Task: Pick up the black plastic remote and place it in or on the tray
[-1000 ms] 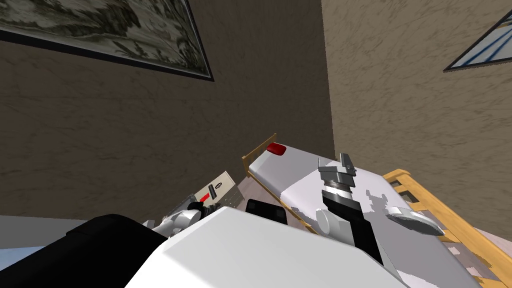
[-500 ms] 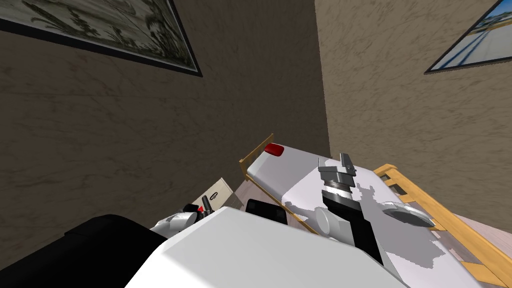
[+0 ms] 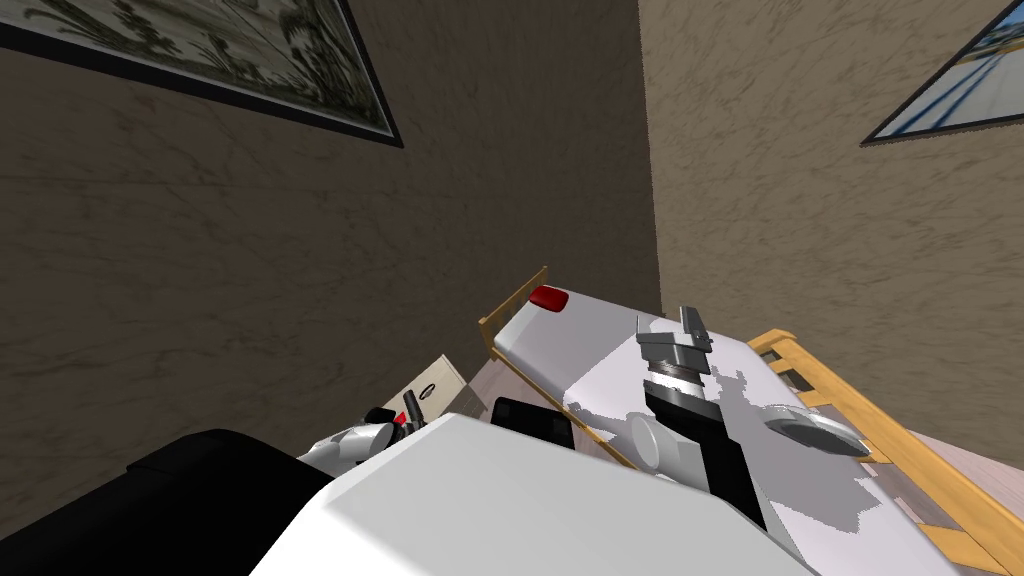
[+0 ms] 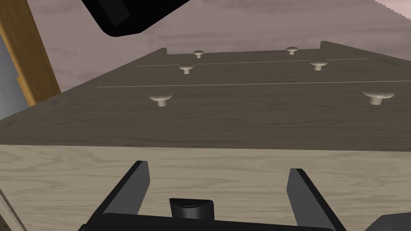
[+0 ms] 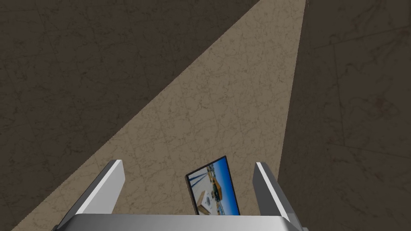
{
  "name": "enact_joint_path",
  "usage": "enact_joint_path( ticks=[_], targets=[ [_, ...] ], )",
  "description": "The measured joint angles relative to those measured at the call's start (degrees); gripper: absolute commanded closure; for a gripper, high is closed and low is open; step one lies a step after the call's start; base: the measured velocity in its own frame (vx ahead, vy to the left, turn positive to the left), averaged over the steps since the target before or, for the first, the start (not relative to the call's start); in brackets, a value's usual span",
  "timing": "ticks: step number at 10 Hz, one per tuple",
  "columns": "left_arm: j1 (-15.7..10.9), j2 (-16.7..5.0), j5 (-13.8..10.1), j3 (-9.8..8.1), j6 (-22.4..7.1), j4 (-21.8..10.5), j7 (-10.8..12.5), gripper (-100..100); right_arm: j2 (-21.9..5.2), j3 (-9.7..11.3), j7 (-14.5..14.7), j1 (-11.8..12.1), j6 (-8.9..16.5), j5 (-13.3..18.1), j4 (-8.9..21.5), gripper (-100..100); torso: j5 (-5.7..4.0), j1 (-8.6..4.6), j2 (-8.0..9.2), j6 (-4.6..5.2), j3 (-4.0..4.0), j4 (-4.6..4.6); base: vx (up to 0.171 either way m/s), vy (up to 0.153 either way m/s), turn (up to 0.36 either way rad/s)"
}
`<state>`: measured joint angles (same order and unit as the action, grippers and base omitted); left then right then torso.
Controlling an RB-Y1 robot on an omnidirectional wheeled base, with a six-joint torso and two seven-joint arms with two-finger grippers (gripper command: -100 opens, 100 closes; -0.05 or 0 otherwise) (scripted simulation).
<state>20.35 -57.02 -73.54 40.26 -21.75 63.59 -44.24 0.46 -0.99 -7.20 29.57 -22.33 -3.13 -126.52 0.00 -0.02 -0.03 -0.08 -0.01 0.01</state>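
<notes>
**Left gripper** (image 4: pixel 218 166): the fingers are spread wide and clamp nothing. Low between them, against the gripper body, sits the rounded end of what is probably the black remote (image 4: pixel 190 206); the view is too tight to confirm this. It lies on the pale wood-grain nightstand (image 4: pixel 60 180), which has dark knobbed drawers.

**Right gripper** (image 3: pixel 688 325): parted and empty, raised over the white bed with a yellow wooden frame (image 3: pixel 590 345).

**Grey oval tray** (image 3: pixel 815 435): lies on that bed, well right of the nightstand.

**Assessment:** grasp not made. Lift, transfer and placement are outstanding.
</notes>
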Motion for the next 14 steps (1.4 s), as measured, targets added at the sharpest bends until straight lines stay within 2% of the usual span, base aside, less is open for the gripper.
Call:
enact_joint_path(
  ticks=[4, 8, 14],
  targets=[
    [0.00, -0.01, 0.00, 0.00, 0.00, 0.01, 0.01, -100, 0.00, 0.00, 0.00, 0.00, 0.00, 0.00, 0.00, 0, 0.01, 0.03, -0.03, 0.00, -0.02, -0.01, 0.010, 0.015, -0.025],
    [0.35, -0.10, -2.03, -0.28, -0.28, 0.55, 0.35, -100, 0.00, 0.00, 0.00, 0.00, 0.00, 0.00, 0.00, 0, 0.04, 0.13, -0.10, 0.00, -0.06, -0.03, 0.025, 0.041, -0.061],
    [0.57, -0.18, -2.11, -0.27, -0.34, 0.73, 0.65, -100, -0.01, -0.01, 0.00, 0.00, 0.00, 0.00, 0.00, 0, 0.04, 0.19, -0.09, -0.01, -0.05, -0.02, 0.009, 0.022, 0.005]
  ],
)
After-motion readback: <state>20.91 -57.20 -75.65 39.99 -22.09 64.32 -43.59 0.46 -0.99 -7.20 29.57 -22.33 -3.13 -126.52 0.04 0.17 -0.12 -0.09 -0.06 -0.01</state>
